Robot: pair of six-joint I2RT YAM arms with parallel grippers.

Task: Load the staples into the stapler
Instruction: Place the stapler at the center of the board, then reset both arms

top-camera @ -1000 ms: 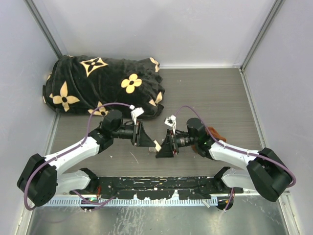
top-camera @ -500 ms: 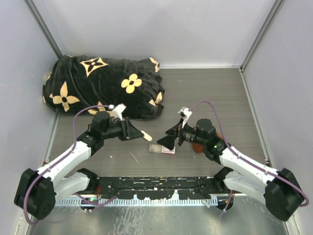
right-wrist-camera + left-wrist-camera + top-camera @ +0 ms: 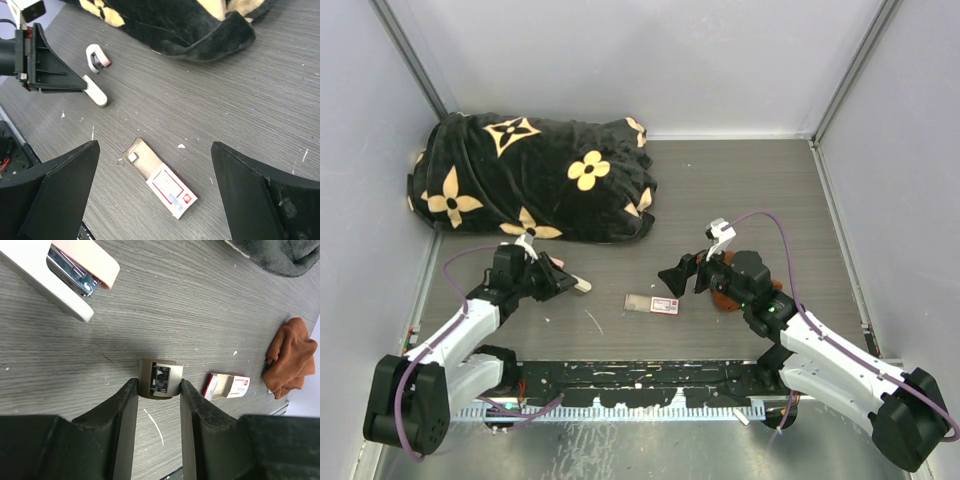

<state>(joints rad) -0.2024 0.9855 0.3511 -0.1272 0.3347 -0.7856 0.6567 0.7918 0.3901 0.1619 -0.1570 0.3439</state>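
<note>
A pink and white stapler (image 3: 65,275) with metal inside lies on the table, also small in the right wrist view (image 3: 97,57). Beside it my left gripper (image 3: 159,385) is shut on a small cream stapler-like piece (image 3: 160,379), seen end-on with metal inside; it sticks out past the fingertips (image 3: 96,92). The white, red-labelled staples box (image 3: 170,187) lies flat with its tray (image 3: 145,162) pulled out. A short silvery strip of staples (image 3: 133,157) rests in the tray. My right gripper (image 3: 155,145) hangs wide open above the box, holding nothing.
A black blanket with yellow flowers (image 3: 535,170) fills the back left. A rust-brown cloth (image 3: 728,297) lies under my right arm. Grey walls close in both sides, and a black rail (image 3: 640,380) runs along the near edge.
My right gripper has opened wider, and the staples box still lies on the table. Both arms have drawn apart, the left carrying its cream piece leftward.
</note>
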